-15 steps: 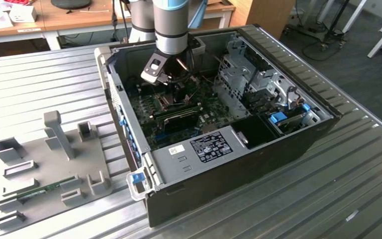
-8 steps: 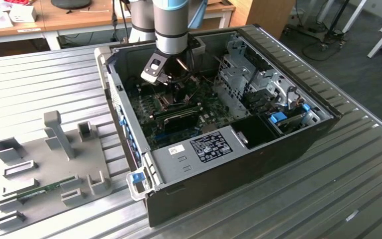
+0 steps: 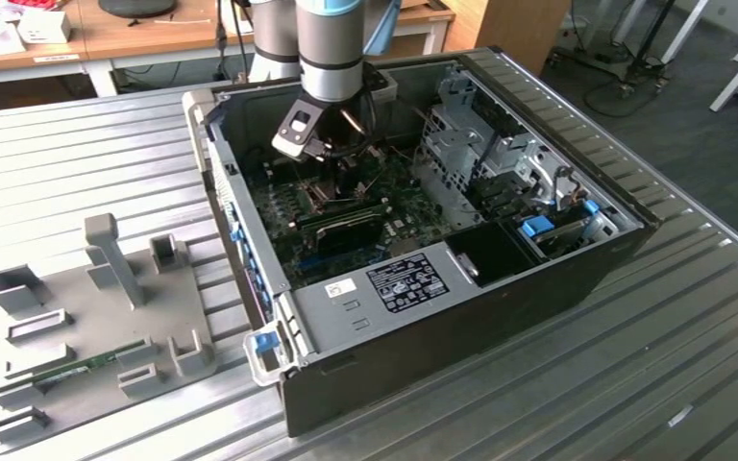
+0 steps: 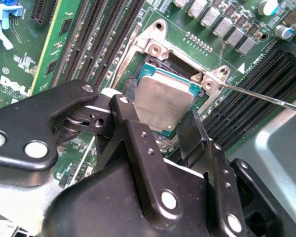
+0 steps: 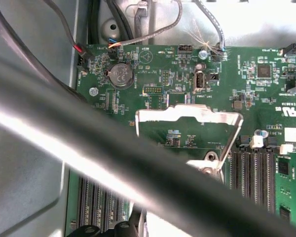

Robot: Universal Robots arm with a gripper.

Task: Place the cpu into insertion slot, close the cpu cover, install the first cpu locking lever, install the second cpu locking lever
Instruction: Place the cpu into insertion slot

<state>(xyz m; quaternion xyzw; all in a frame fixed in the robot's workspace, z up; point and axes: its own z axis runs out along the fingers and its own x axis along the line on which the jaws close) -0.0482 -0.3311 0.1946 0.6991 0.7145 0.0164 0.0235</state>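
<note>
Silvery cpu (image 4: 160,101) sat gripped in my end effector (image 4: 156,114) over the insertion slot (image 4: 151,49); I judged tilt could bend pins.

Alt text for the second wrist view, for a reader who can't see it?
The gripper hangs close over the cpu, a silvery square at the insertion slot on the green motherboard. Black memory slots run on both sides, and a thin metal lever sticks out from the slot's corner.

Exterior view high above open computer case (image 3: 498,322), both wrist views close over motherboard (image 4: 29,59) (image 5: 266,94)
</note>
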